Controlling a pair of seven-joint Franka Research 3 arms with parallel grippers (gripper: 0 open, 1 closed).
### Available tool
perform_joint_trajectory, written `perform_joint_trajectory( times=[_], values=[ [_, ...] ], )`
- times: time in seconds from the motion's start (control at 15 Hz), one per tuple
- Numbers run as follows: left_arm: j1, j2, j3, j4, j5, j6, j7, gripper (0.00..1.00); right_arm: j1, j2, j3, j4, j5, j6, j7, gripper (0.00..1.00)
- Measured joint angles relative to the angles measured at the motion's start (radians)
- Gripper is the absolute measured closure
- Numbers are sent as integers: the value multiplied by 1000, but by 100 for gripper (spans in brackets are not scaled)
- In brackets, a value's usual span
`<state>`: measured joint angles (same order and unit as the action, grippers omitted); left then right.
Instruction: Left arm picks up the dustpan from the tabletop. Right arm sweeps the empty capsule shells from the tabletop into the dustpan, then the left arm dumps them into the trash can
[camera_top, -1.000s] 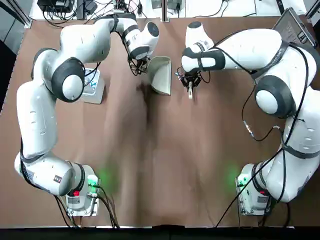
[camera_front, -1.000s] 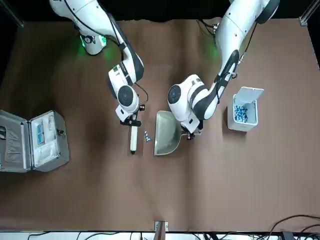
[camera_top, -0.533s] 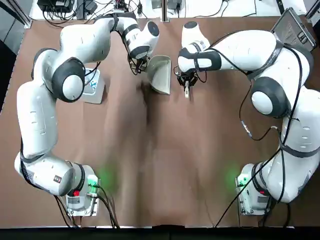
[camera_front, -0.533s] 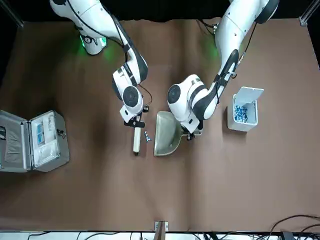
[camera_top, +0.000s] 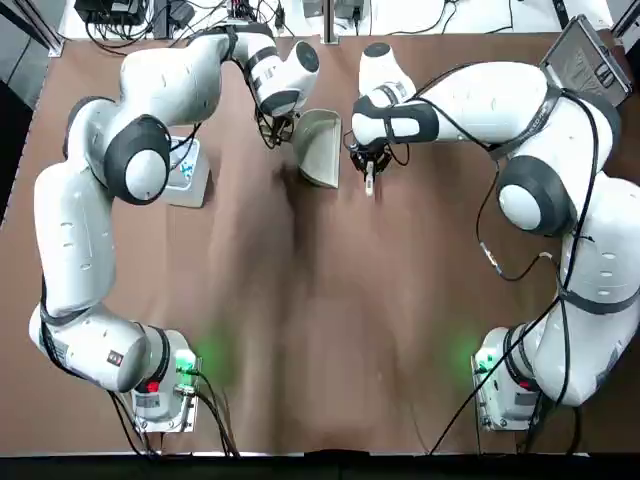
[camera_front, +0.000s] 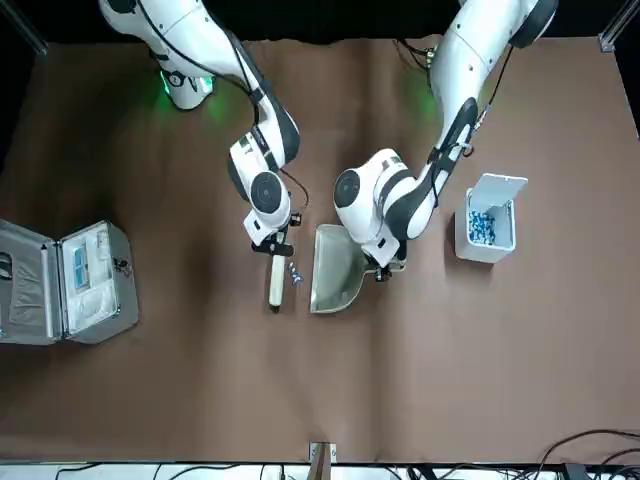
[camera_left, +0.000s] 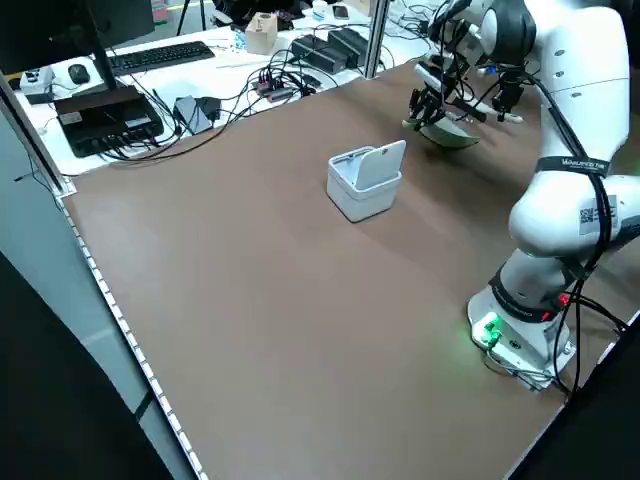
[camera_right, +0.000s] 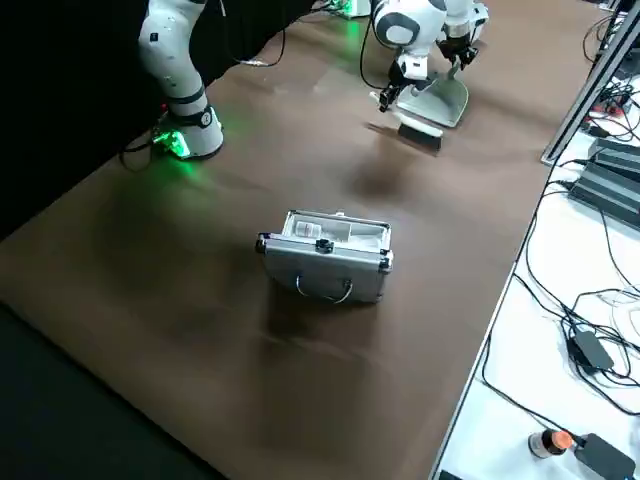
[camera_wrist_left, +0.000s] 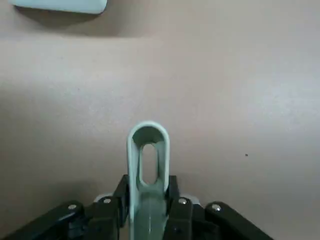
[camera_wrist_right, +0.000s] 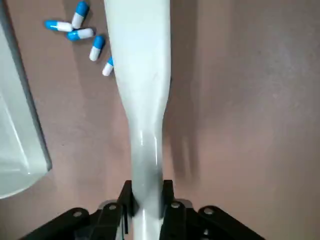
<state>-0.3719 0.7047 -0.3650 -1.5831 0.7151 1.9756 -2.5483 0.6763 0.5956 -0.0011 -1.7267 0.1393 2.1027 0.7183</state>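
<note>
Capsule shells (camera_wrist_right: 82, 34) between dustpan (camera_wrist_right: 17, 120) and brush (camera_wrist_right: 145, 55); each tool (camera_wrist_left: 148, 200) (camera_wrist_right: 147, 205) grips a handle

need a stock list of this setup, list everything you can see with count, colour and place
dustpan: 1, pale green, in the left end effector
brush: 1, white, in the right end effector
capsule shells: 5 visible, blue and white, between brush and dustpan
trash can: 1, white, left part of tabletop, blue-and-white contents
case: 1, silver, open, right part of tabletop
tabletop: 1, brown, under everything
cables: many, black, beyond the tabletop
left end effector: 1, black, at dustpan handle
right end effector: 1, black, at brush handle
</note>
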Motion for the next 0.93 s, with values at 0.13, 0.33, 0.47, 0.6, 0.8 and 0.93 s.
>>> perform_joint_trajectory(
  times=[0.13, 0.33, 0.47, 0.6, 0.8, 0.93],
  values=[
    [-1, 0, 0, 0, 1, -1, 0, 67, 11, 14, 1, 22, 0, 0, 23, 73],
    [-1, 0, 0, 0, 3, -1, 1, 67, 24, 26, 1, 41, 0, 0, 39, 73],
    [-2, 0, 0, 1, 3, -1, 5, 67, 27, 30, 2, 44, 0, 2, 44, 73],
    [-4, 0, 0, 1, 3, -1, 6, 67, 33, 39, 4, 56, 6, 3, 54, 73],
    [-5, 1, 0, 1, 4, -1, 7, 67, 56, 59, 5, 88, 23, 3, 70, 73],
    [-6, 1, 0, 1, 4, -1, 7, 67, 73, 71, 6, 104, 34, 3, 82, 73]
  ],
)
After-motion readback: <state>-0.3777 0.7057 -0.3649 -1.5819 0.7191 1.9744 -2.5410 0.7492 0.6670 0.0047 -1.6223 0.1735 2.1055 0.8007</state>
